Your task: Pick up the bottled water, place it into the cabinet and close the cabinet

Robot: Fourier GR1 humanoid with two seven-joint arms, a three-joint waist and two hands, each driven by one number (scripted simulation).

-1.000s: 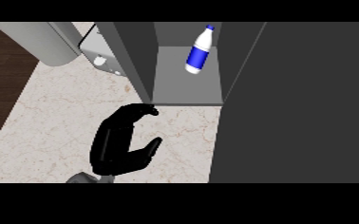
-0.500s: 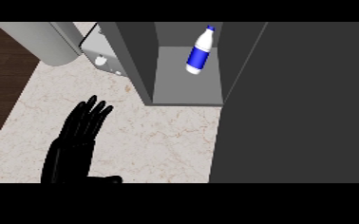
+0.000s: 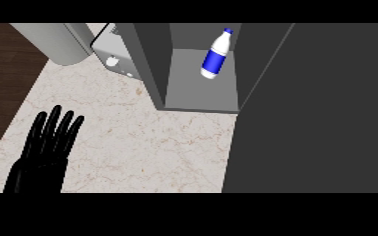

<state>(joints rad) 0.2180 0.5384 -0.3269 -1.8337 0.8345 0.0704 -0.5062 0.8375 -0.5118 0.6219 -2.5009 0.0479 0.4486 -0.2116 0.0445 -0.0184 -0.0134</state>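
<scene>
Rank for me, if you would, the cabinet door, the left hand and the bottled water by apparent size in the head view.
1. cabinet door, filling the right side.
2. left hand, though nearness to the camera may enlarge it.
3. bottled water, inside the cabinet.

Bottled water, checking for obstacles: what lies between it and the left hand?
Head view: bare counter beyond the left hand, then the cabinet's side wall.

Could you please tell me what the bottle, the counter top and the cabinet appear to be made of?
The bottled water looks like smooth plastic: white body, blue label and cap. The counter looks like stone, perhaps marble: pale with fine brown veins. The cabinet is flat matte grey, painted wood or metal; the look leaves it open.
</scene>
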